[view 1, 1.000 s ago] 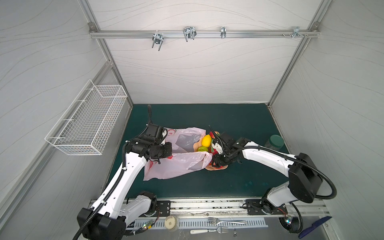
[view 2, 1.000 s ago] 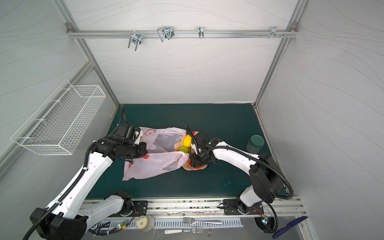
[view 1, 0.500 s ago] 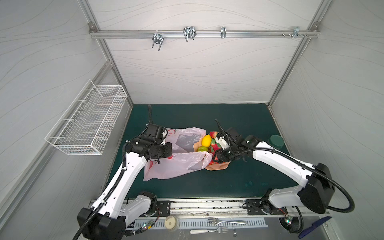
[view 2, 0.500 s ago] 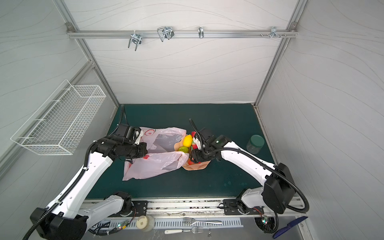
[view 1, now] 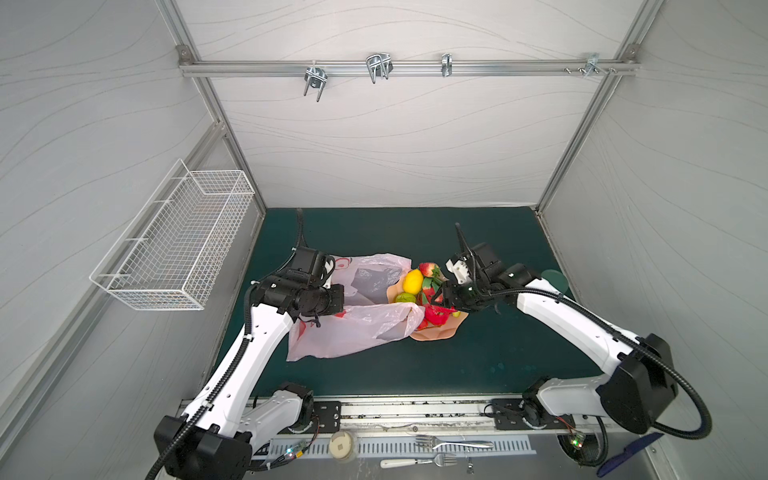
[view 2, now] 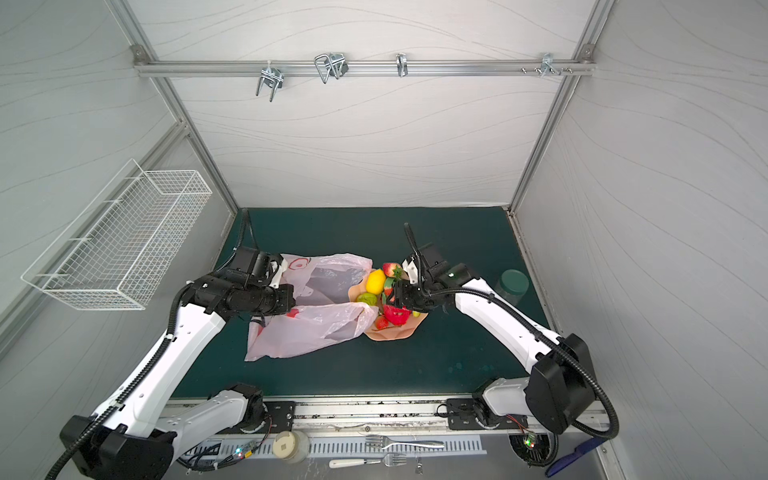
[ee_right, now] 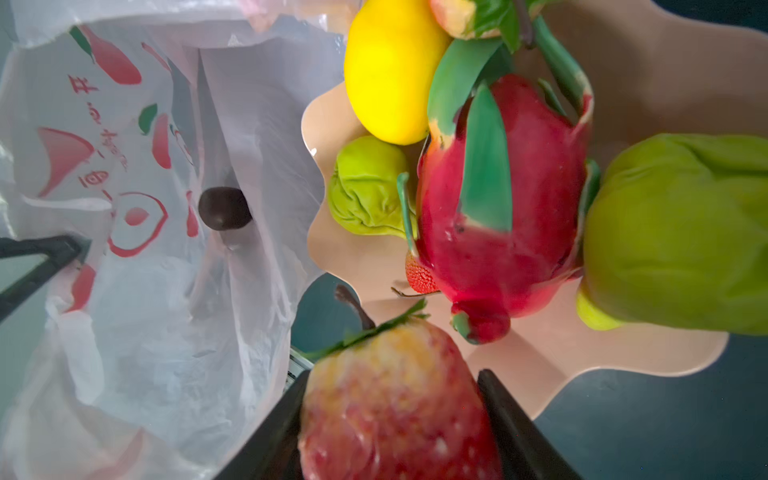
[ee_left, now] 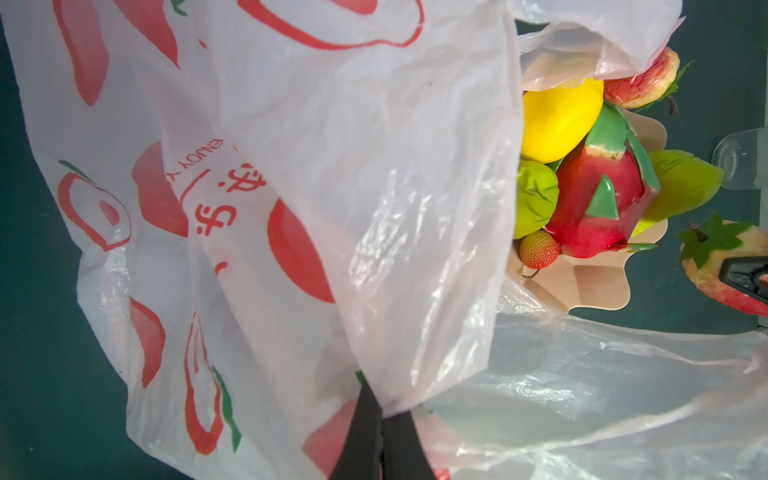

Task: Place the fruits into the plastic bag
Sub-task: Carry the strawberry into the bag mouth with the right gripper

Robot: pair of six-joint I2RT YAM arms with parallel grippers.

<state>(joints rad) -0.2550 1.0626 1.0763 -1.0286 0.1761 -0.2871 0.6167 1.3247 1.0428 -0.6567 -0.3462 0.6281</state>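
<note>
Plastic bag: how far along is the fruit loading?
Done: one dark purple fruit lies inside the plastic bag. In hand: left tool pinches the bag's rim; right tool is shut on a large strawberry, outside the bag. Left: lemon, dragon fruit, small green fruit, large green fruit, small strawberry, second large strawberry, all at the peach bowl.

Both top views are bright and even, with soft light. The white walls [view 1: 395, 137] look pale. The dark green surface [view 1: 457, 365] shows only faint shadows under the arms. The upright metal bars [view 1: 219, 124] lean outward near the picture edges. In the left wrist view the plastic bag [ee_left: 415, 257] shines with white glare. In the right wrist view the near strawberry [ee_right: 395, 411] and the black fingers [ee_right: 515, 428] are blurry. The dragon fruit [ee_right: 507, 199] is sharper.
</note>
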